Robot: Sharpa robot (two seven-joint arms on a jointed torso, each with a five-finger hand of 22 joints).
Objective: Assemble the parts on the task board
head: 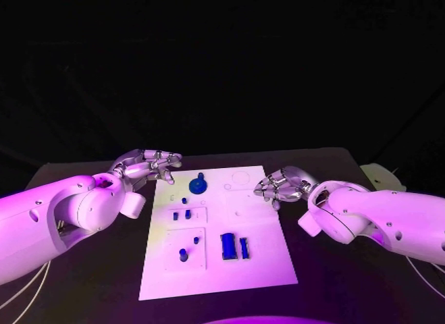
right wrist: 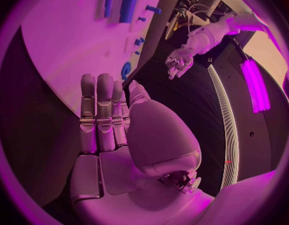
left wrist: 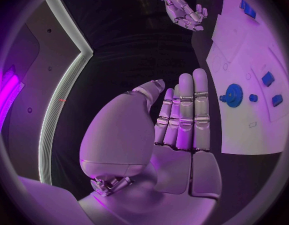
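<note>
Blue parts (head: 228, 245) sit on the white task board (head: 256, 270) mid-desk while the left hand (head: 144, 165) and right hand (head: 279, 186) flank it holding nothing, fingers loosely curled, so the stage is unclear.

The black table (head: 319, 283) carries a white board (head: 266, 263) lying flat at its middle. A pale object (head: 383, 177) sits at the table's edge at about two o'clock from the board, too unclear to identify.

One white task board (head: 266, 266), two hands, roughly seven blue parts (head: 228, 246) (smallest ones hard to count).
</note>
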